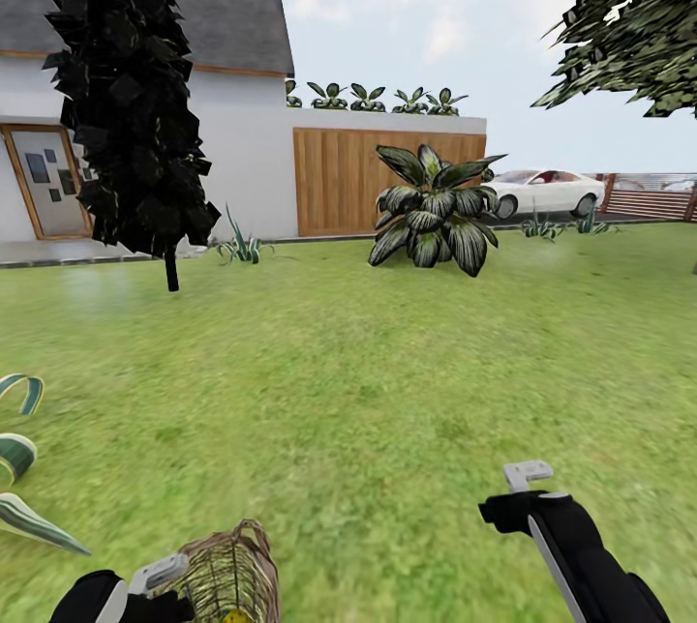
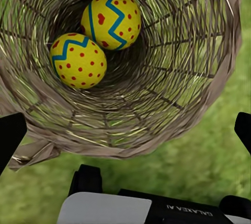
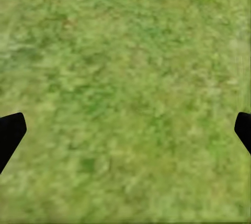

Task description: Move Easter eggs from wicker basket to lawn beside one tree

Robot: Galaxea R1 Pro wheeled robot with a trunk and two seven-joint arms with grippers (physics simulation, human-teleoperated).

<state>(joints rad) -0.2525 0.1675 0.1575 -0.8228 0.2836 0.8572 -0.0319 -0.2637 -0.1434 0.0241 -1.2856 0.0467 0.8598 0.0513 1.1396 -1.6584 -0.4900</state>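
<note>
The wicker basket (image 1: 228, 573) sits at the bottom left of the head view, with a sliver of yellow egg (image 1: 233, 616) showing inside. The left wrist view looks into the basket (image 2: 172, 78), where two yellow Easter eggs (image 2: 111, 20) (image 2: 78, 60) with blue zigzags and red dots lie side by side at its bottom. My left gripper (image 2: 125, 132) is open, its dark fingertips (image 2: 10, 136) spread wide just outside the rim; in the head view it (image 1: 160, 573) is beside the basket. My right gripper (image 1: 528, 476) (image 3: 125, 130) hangs open over bare lawn (image 1: 368, 381).
A dark columnar tree (image 1: 131, 91) stands at the far left before the white house (image 1: 242, 139). A broad striped-leaf plant (image 1: 434, 207) grows mid-lawn near a wooden fence (image 1: 339, 178). A leafy tree crown (image 1: 639, 23) overhangs the top right. Spiky leaves (image 1: 19, 468) lie close at left.
</note>
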